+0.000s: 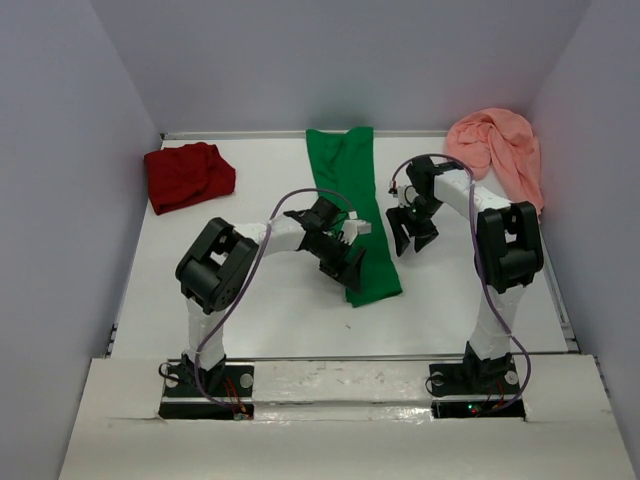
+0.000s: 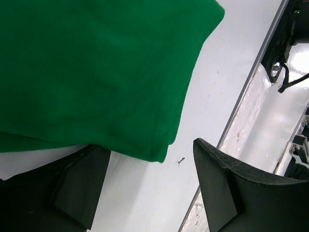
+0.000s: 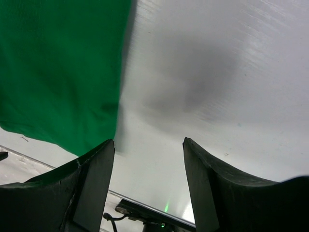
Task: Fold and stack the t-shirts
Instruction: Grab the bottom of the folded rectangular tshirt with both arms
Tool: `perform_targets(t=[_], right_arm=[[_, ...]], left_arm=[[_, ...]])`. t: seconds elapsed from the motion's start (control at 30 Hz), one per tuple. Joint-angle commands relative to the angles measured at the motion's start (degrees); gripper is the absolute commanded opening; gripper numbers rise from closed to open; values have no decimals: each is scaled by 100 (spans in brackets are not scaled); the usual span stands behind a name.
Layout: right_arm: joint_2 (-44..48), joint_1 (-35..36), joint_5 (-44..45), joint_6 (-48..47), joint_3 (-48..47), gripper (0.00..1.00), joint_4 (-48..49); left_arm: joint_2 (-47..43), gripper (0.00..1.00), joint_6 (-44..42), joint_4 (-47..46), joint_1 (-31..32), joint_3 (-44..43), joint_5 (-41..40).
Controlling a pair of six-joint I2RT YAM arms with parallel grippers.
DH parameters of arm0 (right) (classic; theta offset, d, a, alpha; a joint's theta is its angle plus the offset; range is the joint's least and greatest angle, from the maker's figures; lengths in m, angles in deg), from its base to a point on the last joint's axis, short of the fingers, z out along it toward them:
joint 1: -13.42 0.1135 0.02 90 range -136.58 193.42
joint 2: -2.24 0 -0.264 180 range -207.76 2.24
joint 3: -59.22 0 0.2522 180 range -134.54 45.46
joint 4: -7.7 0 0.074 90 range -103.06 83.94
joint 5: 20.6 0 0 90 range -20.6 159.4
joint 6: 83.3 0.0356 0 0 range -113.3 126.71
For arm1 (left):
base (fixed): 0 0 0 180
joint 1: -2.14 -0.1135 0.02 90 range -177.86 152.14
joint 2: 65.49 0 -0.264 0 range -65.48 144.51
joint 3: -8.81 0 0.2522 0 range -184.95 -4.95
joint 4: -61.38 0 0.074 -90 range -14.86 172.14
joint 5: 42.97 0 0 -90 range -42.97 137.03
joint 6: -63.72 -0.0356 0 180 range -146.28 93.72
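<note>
Two open, empty units: left gripper (image 1: 345, 265) over the green shirt's (image 1: 350, 190) near end, right gripper (image 1: 411, 240) beside its right edge.

Black-and-white arms (image 1: 215, 268); looping violet cables (image 1: 300, 194)

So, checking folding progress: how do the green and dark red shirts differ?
The green shirt lies flat as a narrow strip; the dark red shirt is folded into a compact bundle. The green shirt is at the middle of the table; the dark red shirt sits in the far left corner. Both are plain cloth.
</note>
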Motion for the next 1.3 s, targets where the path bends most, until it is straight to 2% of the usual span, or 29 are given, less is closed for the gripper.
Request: perform_targets(t=[0.0, 0.03, 0.07, 0.17, 0.2, 0.27, 0.33, 0.37, 0.43, 0.6, 0.73, 0.93, 1.2, 1.27], right_arm=[[104, -82, 70, -137, -210, 64, 245], [130, -82, 52, -146, -149, 64, 315], [208, -82, 35, -155, -105, 64, 412], [323, -82, -71, -199, 27, 64, 790], [323, -82, -97, -207, 36, 64, 930], [306, -82, -158, -251, 36, 64, 1019], [271, -82, -246, -278, 63, 64, 1124], [262, -82, -316, -295, 63, 64, 1142], [236, -82, -387, -260, 80, 64, 1195], [306, -82, -396, -269, 63, 64, 1195], [411, -82, -343, -304, 80, 64, 1177], [508, -82, -264, -383, 177, 64, 1151], [552, -82, -352, -427, 326, 64, 1239], [508, -82, -378, -445, 361, 64, 1248]], left_arm=[[39, 83, -313, 545, -35, -96, -871], [-258, 83, -261, 519, -52, -175, -1387], [-496, 83, -208, 371, -87, -132, -1575], [-1664, 82, -24, -498, -97, 446, -2390], [-2102, 80, -75, -640, -53, 718, -2446], [-2420, 80, -225, -790, 79, 938, -2691], [-2641, 79, -681, -608, 237, 1107, -2344], [-2686, 79, -708, -536, 290, 1142, -2315], [-2765, 79, -1059, -335, 334, 1300, -1712], [-2697, 82, -1657, -168, 1193, 1634, -2226], [-2301, 84, -1965, -122, 1450, 1511, -2429], [-1782, 84, -2001, -419, 1837, 1353, -2991], [-1816, 84, -1694, -1413, 1881, 1257, -4764], [-1886, 84, -1614, -1529, 1846, 1230, -4959]])
